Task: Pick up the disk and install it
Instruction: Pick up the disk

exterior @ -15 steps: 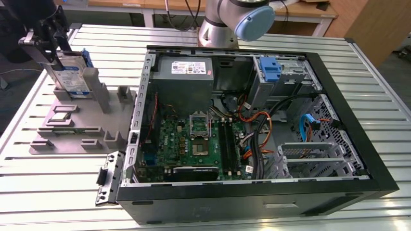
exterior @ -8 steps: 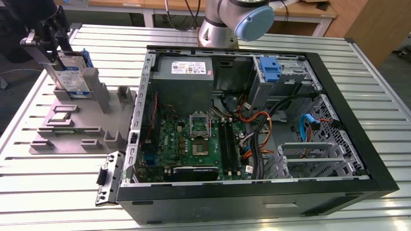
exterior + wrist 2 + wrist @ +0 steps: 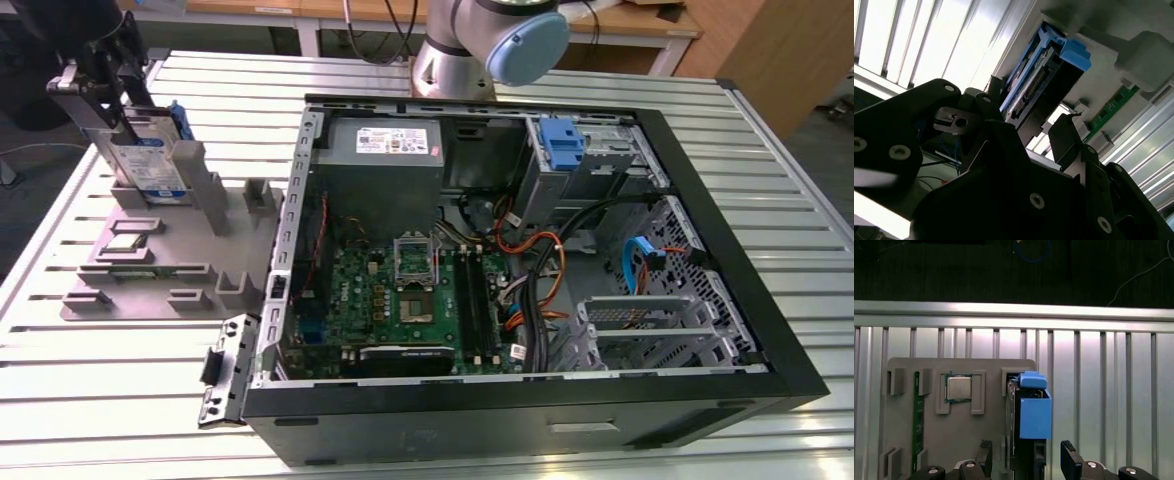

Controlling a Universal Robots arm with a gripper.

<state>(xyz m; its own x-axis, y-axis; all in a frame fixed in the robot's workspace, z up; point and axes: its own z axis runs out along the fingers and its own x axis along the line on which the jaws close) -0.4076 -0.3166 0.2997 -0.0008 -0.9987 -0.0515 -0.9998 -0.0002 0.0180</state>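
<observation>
Open computer case (image 3: 534,415) takes the centre and right of the exterior view. A grey holder (image 3: 200,240) sits left of it on the slatted bench (image 3: 107,400). The disk (image 3: 150,165) stands on edge in a holder slot, upper left of the frame. A chip (image 3: 959,388) and a memory stick (image 3: 916,415) sit in nearby slots. The gripper (image 3: 1026,460) is part open, fingers (image 3: 985,455) straddling the disk with gaps on both sides, gripping nothing.

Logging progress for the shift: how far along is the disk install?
Nothing looks finished: the disk stands upright in the grey fixture beside the open computer case. In hand: the gripper is open, its fingers either side of the disk in the first wrist view, not clamped. Left: the pick-up and the install into the case.
</observation>
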